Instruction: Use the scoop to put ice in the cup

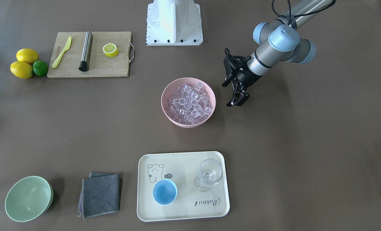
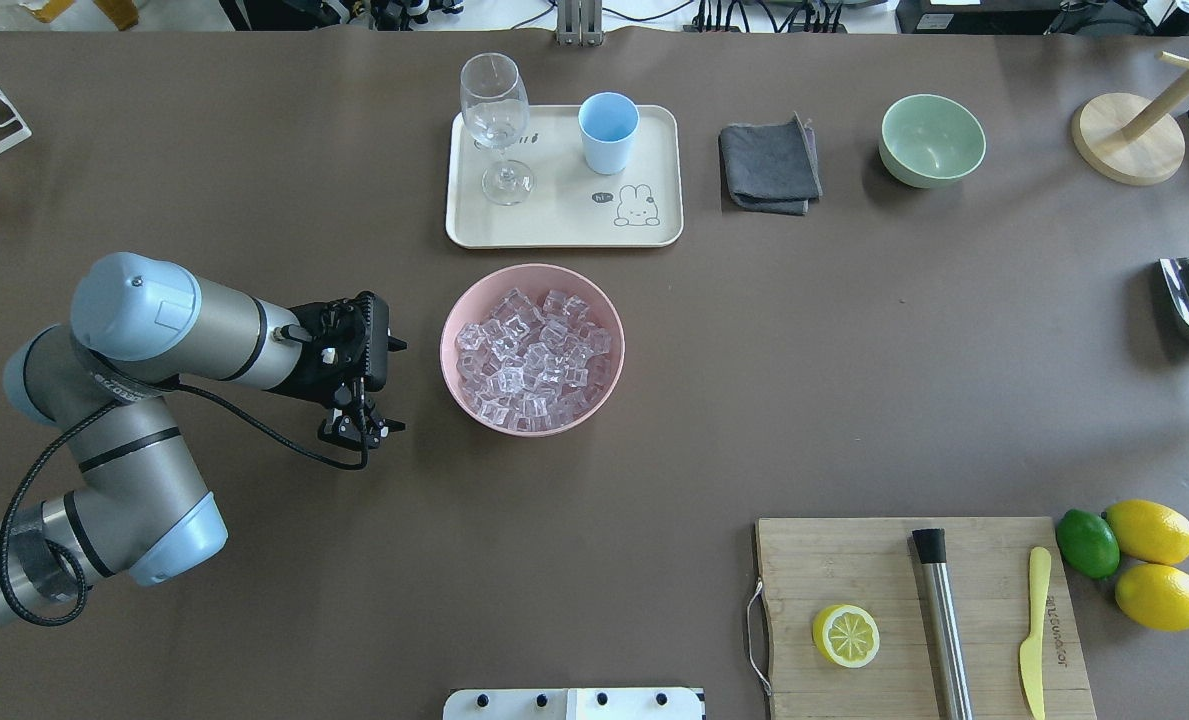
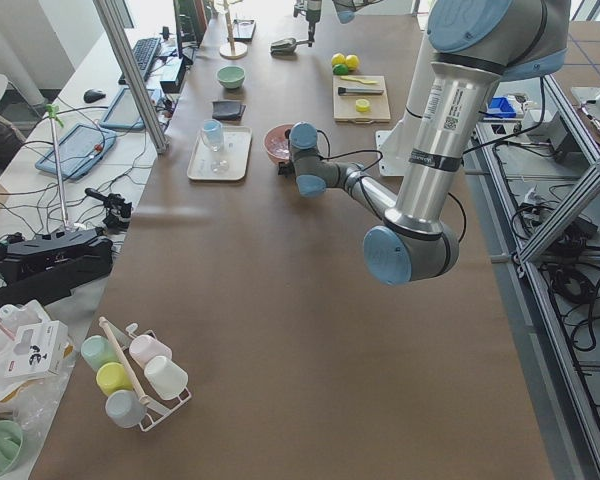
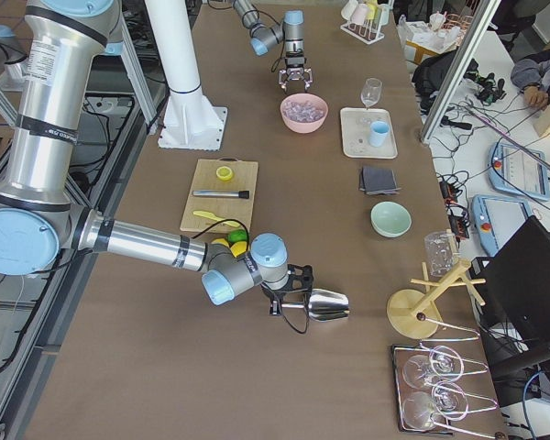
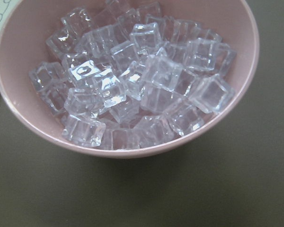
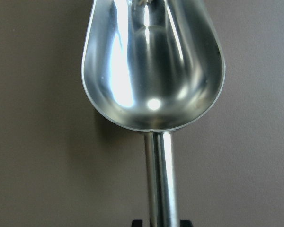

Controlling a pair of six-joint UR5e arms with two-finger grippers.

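Steel scoop [image 6: 151,71], handle between right hand's closing fingers.

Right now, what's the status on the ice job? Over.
Left gripper open, empty, beside bowl. Right gripper closing on scoop, far from ice. Ice in bowl, cup empty. Nothing in the way.

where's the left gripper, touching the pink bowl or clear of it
Apart. The overhead view shows a strip of bare table between the left gripper and the pink bowl.
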